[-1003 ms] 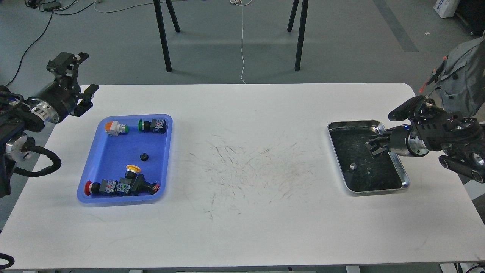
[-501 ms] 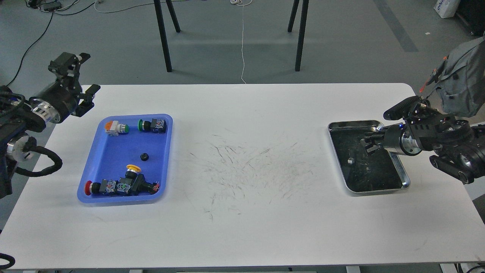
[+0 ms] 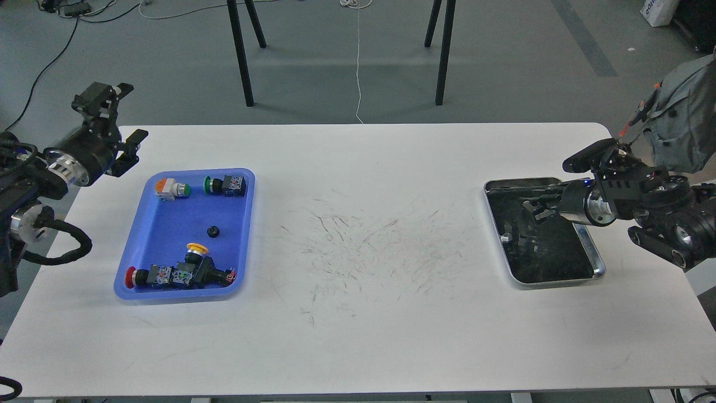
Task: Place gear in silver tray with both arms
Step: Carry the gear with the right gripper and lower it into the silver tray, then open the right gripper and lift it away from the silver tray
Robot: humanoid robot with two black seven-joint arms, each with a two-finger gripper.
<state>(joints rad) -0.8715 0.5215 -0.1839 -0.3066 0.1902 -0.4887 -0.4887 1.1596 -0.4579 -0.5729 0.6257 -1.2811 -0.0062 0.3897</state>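
Observation:
The gear (image 3: 212, 230) is small and black and lies in the middle of the blue plastic tray (image 3: 162, 246) on the left of the table. The silver tray (image 3: 595, 257) lies at the right with a dark scratched bottom. My left gripper (image 3: 119, 115) is open and empty, held over the table's far left edge, behind and left of the blue tray. My right gripper (image 3: 530, 207) hovers over the upper part of the silver tray. Its fingers are dark against the tray bottom, so I cannot tell how they stand. It does not show anything held.
The blue tray also holds several push-button switches: orange (image 3: 166, 188) and green (image 3: 224, 184) at the back, yellow (image 3: 196, 250) and red (image 3: 134, 276) at the front. The white table top (image 3: 363, 240) is scuffed. Black stand legs (image 3: 241, 56) rise behind the table.
My right gripper has moved left and a little farther back over the silver tray. My left gripper has come down slightly. The gear has not moved.

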